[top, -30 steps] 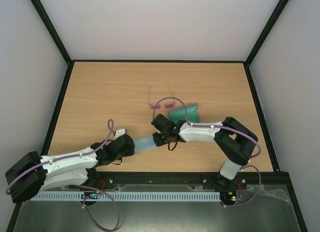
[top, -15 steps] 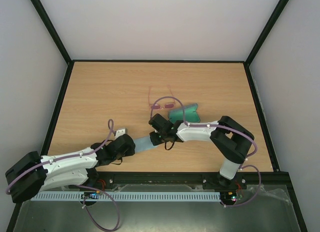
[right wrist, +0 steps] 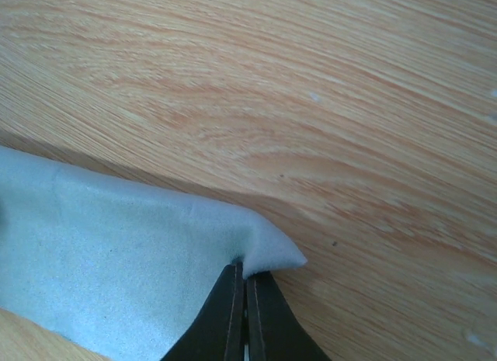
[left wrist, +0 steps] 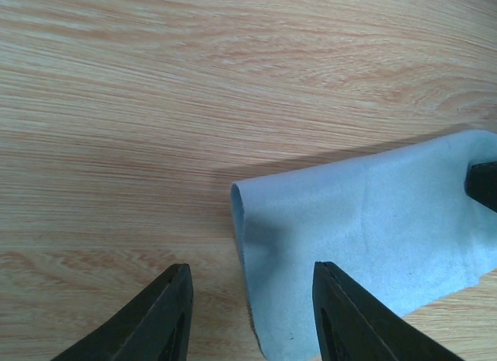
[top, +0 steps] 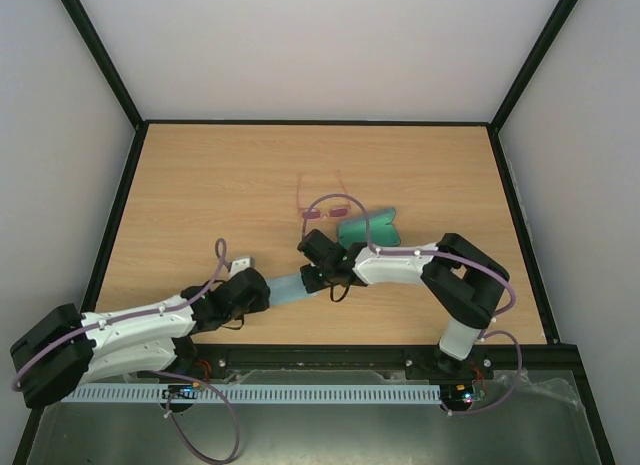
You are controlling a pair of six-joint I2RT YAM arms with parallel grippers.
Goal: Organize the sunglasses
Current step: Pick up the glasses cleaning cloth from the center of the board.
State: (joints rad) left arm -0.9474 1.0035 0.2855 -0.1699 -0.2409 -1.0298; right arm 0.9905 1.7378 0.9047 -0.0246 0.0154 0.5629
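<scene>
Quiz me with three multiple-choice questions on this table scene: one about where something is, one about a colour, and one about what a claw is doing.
1. Where do the sunglasses lie?
A. On the table, next to the case
B. Inside the case
C. On top of the cloth

2. What colour is the cloth?
A. Red
B. Light blue
C. Yellow

3. What is the right gripper doing?
A. Standing wide open
B. Pinching the sunglasses
C. Pinching a corner of the cloth

Answers:
1 A: the overhead view shows them on the bare wood beside the case.
2 B: both wrist views show pale blue fabric.
3 C: its fingers are closed on the cloth's folded corner.
</scene>
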